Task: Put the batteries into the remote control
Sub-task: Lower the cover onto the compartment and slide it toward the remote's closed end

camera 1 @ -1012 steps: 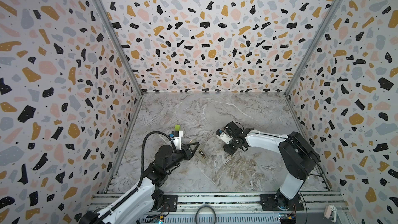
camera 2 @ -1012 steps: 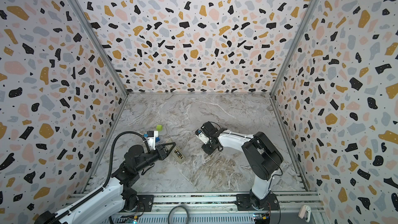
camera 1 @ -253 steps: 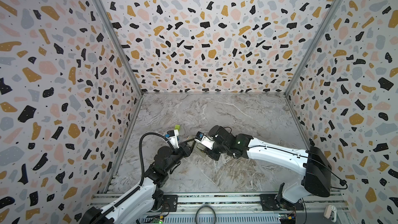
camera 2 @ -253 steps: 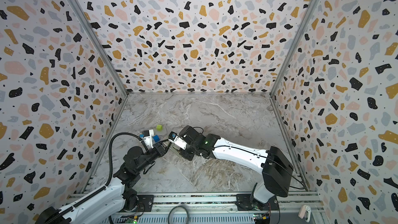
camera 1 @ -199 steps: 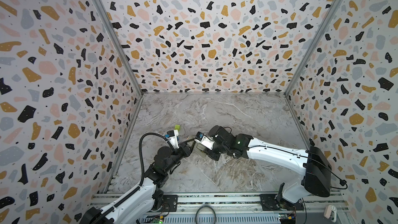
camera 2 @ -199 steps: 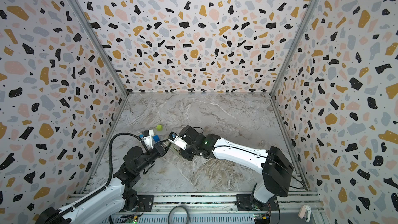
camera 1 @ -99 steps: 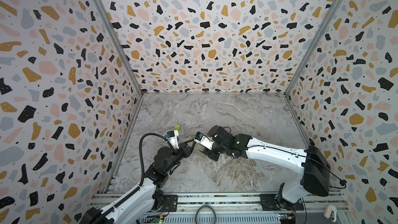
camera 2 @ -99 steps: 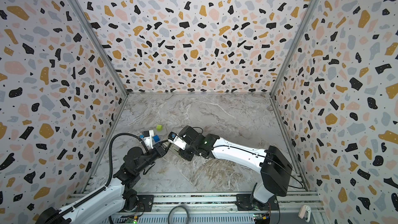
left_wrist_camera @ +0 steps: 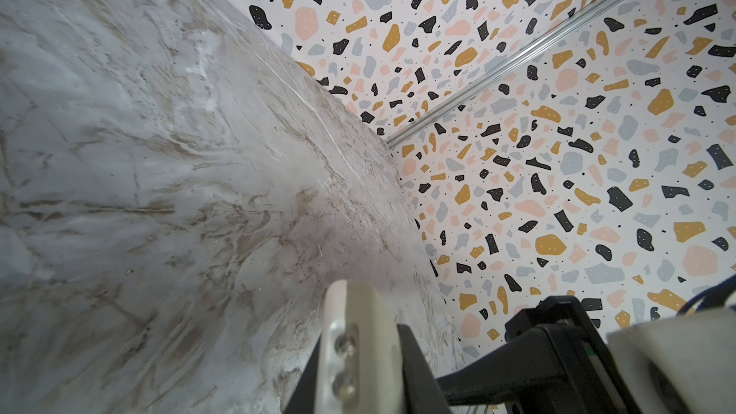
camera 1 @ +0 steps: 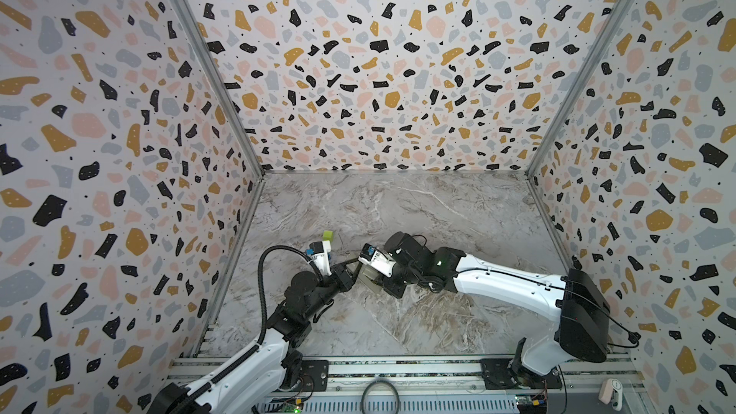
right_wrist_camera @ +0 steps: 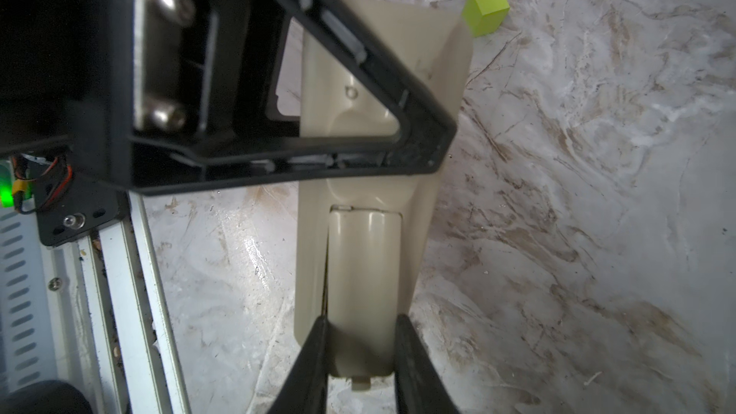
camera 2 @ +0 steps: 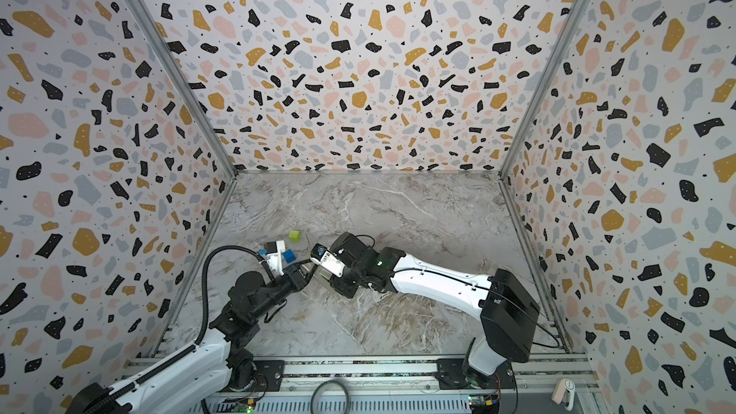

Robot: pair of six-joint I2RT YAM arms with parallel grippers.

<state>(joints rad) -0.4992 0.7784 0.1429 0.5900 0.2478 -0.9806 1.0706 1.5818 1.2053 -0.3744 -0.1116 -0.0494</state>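
Note:
The remote control (right_wrist_camera: 434, 57) is held off the table with its plain beige back toward the right wrist camera. My left gripper (left_wrist_camera: 358, 352) is shut on it, and its thin edge (left_wrist_camera: 370, 312) shows between the black fingers. One left finger (right_wrist_camera: 418, 129) crosses the remote's back. My right gripper (right_wrist_camera: 360, 352) is shut on the rounded battery cover (right_wrist_camera: 364, 264) at the remote's near end. In both top views the two grippers (camera 1: 352, 270) (camera 1: 380, 283) meet over the left middle of the floor (camera 2: 304, 272) (camera 2: 338, 284). The batteries are out of view.
A green cube (camera 1: 327, 236) (camera 2: 294, 236) (right_wrist_camera: 485, 9) sits just behind the grippers. A blue cube (camera 2: 289, 256) lies beside the left wrist. The left wall and the front metal rail (right_wrist_camera: 119, 272) are close by. The marble floor (camera 1: 438, 213) stretches to the back and right.
About five seconds ago the right gripper was near the middle; it has since reached left to the left gripper. Over the last second both arms have barely moved.

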